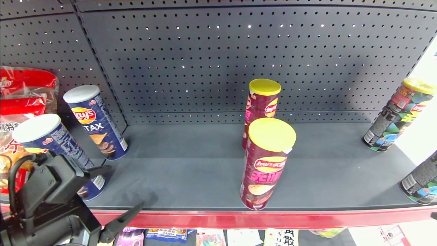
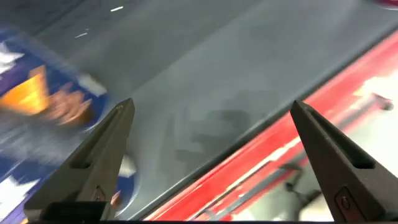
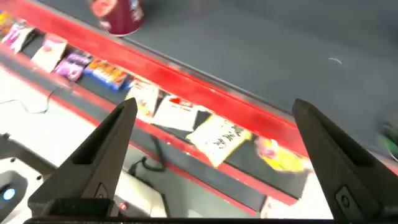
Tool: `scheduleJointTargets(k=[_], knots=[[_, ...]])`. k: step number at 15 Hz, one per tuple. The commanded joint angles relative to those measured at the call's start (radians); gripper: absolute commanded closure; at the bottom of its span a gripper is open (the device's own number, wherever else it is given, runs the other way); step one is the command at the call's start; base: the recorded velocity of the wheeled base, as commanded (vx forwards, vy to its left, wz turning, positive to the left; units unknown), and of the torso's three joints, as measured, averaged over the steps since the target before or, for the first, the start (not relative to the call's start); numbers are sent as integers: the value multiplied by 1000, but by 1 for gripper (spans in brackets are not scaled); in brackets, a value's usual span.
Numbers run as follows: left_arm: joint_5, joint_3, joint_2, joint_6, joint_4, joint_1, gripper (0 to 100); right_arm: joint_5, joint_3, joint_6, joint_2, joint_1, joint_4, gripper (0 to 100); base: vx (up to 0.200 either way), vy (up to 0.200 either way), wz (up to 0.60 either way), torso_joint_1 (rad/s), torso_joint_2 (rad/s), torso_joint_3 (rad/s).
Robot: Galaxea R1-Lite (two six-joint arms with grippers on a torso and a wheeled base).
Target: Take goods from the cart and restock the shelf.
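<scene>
Left gripper (image 1: pixel 125 186), spread and empty, hangs by a blue chip can (image 1: pixel 65 140) at the shelf's (image 1: pixel 191 171) front-left edge; right gripper (image 3: pixel 214 106) gapes too. Withdrawing straight back probably spares the can.

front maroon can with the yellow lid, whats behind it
A second maroon can stands upright behind the front can, then the pegboard wall. The second can's lower part is covered, so whether they touch can't be seen.

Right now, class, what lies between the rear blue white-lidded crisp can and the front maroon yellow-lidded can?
The head view shows only bare grey metal shelf deck between the rear blue white-lidded can and the front maroon yellow-lidded can.
</scene>
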Motion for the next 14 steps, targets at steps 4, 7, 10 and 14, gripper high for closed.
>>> scheduleJointTargets(k=[4,7,10,14], knots=[[-118,-149,248,0,-4,-14,0,-42,-14,2,-128,-65,29,0,0,0,0,0,0,0],[-146,-253,345,-4,3,-64,0,-70,-2,2,-140,-65,31,0,0,0,0,0,0,0],[-201,-281,409,-4,0,-93,0,-83,3,2,-146,-65,29,0,0,0,0,0,0,0],[-210,-319,461,-3,-3,-113,0,-94,21,2,-174,-68,32,0,0,0,0,0,0,0]])
